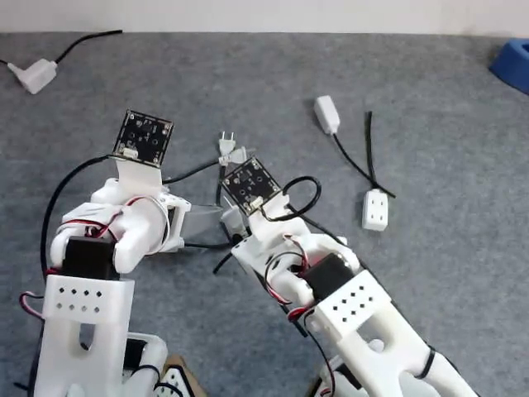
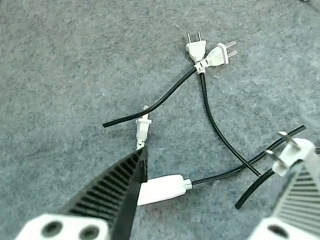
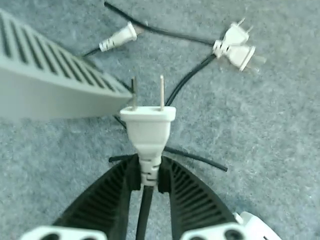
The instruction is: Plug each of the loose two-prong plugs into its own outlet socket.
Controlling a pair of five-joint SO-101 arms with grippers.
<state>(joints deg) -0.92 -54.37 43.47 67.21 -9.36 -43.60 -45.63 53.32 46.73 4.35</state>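
Note:
My right gripper [image 3: 148, 172] is shut on the neck of a white two-prong plug [image 3: 148, 127], its prongs pointing away from the wrist. That held plug [image 2: 288, 153] sits against the grey finger [image 2: 300, 197] of my open left gripper [image 2: 222, 160]. Between the left gripper's fingers a white oblong connector [image 2: 161, 189] on a black cord lies on the carpet. Two loose plugs [image 2: 197, 49] [image 2: 220, 54] lie together farther out, and a smaller plug [image 2: 142, 127] lies nearer. In the high view both grippers [image 1: 202, 219] [image 1: 234, 222] meet mid-table; white outlet sockets [image 1: 376, 209] [image 1: 327, 114] lie to the right.
Grey carpet covers the table. A third white socket [image 1: 33, 76] with a cord lies at the far left back. A blue object [image 1: 514, 64] sits at the back right corner. Black cords [image 2: 220, 135] cross between the plugs.

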